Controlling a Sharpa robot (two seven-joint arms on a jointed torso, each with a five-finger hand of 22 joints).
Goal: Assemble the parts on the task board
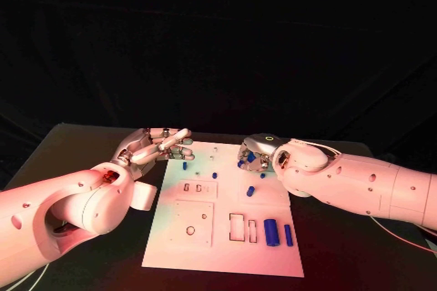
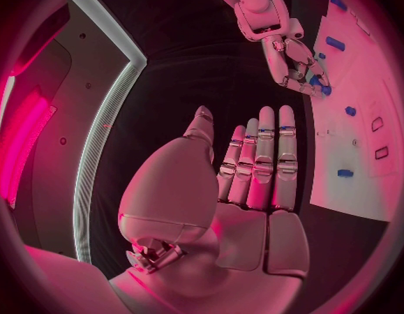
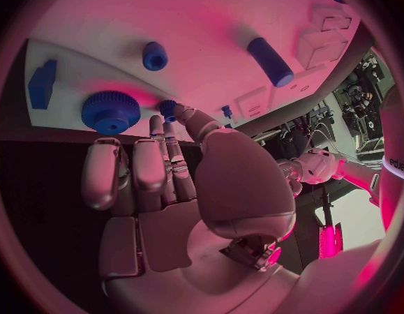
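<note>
1. The fingers [image 2: 263, 157] of the left hand [image 1: 160, 147] are extended straight and lie side by side, with nothing between them; the hand holds nothing.
2. The left hand hovers at the task board's [image 1: 228, 253] 10 o'clock corner, over the edge of the black worktop [image 1: 82, 152].
3. The fingers [image 3: 141, 167] of the right hand [image 1: 255, 153] curl downward at the board's 12 o'clock edge. In the right wrist view, thumb and a fingertip meet around a small blue peg [image 3: 169, 109]; whether the peg is actually gripped cannot be told.
4. Beside that hand in the right wrist view lie a blue knurled disc [image 3: 110, 111], a blue block [image 3: 42, 84], and a short blue cylinder [image 3: 155, 56], all on the board.
5. The task board lies flat at the centre of the worktop between the two arms.
6. A large blue cylinder [image 1: 270, 231] and a thinner blue rod [image 1: 288, 235] lie side by side toward the board's 5 o'clock corner, just beside two rectangular cut-outs [image 1: 243, 228].
7. A small blue pin [image 1: 251, 191] sits near the board's centre, toward 2 o'clock.
8. Two further small blue pegs [image 1: 185, 166] lie near the 11 o'clock region, apart from the left hand.
</note>
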